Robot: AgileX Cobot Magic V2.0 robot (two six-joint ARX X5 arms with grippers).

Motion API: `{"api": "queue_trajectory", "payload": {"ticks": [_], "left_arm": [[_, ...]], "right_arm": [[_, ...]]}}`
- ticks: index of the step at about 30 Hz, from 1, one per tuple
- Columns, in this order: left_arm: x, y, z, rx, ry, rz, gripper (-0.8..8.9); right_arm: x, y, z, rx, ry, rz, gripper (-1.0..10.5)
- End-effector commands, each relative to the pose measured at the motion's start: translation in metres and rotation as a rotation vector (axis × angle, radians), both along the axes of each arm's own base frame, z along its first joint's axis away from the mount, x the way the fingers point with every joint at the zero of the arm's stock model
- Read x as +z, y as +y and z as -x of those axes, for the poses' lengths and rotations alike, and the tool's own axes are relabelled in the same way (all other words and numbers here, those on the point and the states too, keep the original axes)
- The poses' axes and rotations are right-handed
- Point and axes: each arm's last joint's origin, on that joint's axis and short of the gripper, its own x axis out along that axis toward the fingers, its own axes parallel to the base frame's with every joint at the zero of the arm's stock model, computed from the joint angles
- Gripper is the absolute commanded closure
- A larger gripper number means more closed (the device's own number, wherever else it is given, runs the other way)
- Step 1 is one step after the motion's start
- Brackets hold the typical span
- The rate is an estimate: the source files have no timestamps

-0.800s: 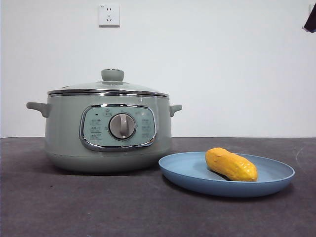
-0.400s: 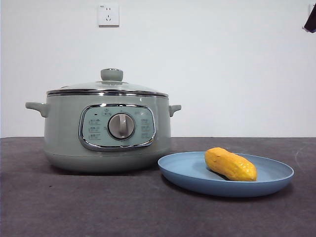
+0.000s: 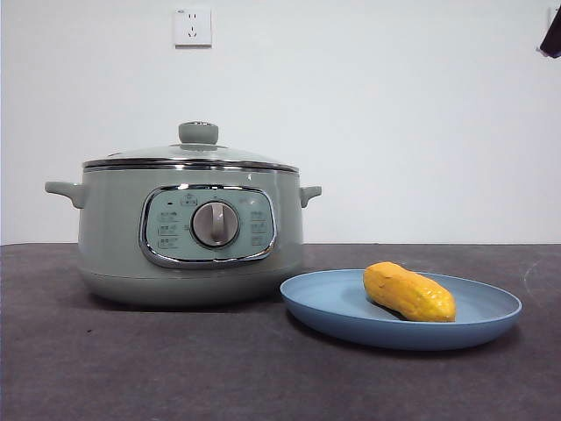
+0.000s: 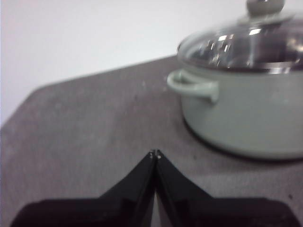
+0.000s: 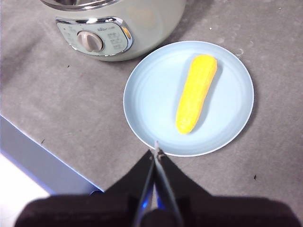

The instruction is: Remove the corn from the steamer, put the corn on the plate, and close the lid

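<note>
The yellow-orange corn [image 3: 409, 292] lies on the light-blue plate [image 3: 333, 303], right of the steamer; both also show in the right wrist view, corn [image 5: 196, 92] and plate [image 5: 147, 94]. The sage-green steamer [image 3: 114, 237] stands at the left with the glass lid [image 3: 195, 153] seated on it, seen too in the left wrist view [image 4: 246, 109], lid [image 4: 236, 45]. My left gripper [image 4: 155, 153] is shut and empty, off to the steamer's handle side. My right gripper [image 5: 155, 150] is shut and empty, raised above the plate's rim.
A white wall socket [image 3: 193, 26] is on the back wall. A black arm tip [image 3: 552, 37] shows at the top right corner. The table's edge [image 5: 42, 156] shows in the right wrist view.
None between half a second ago and now. From one second ago the whole front picture sits a pixel or two further left.
</note>
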Motion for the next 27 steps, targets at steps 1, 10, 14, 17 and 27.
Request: {"api": "queue_trajectory", "payload": {"ticks": [1,10,14,17,27], "left_arm": [[-0.0109,0.0006,-0.0006,0.021,0.007,0.060,8.17],[-0.0164,0.0017,0.0021,0.074,0.035,0.082,8.17],[-0.0155,0.0020,0.0020,0.074,0.026,0.082,8.17],[-0.0155,0.0023,0.0020,0.078,0.025,0.082,8.17],[-0.0155,0.0023,0.0020,0.078,0.025,0.082,8.17]], "right_arm": [[-0.0013,0.0002,-0.0004,-0.001,0.000,0.002,9.5],[-0.0013,0.0002,-0.0004,-0.001,0.000,0.002,9.5],[-0.0013,0.0002,-0.0004,-0.001,0.000,0.002,9.5],[-0.0013,0.0002,-0.0004,-0.001,0.000,0.002,9.5],[-0.0013,0.0002,-0.0004,-0.001,0.000,0.002,9.5]]}}
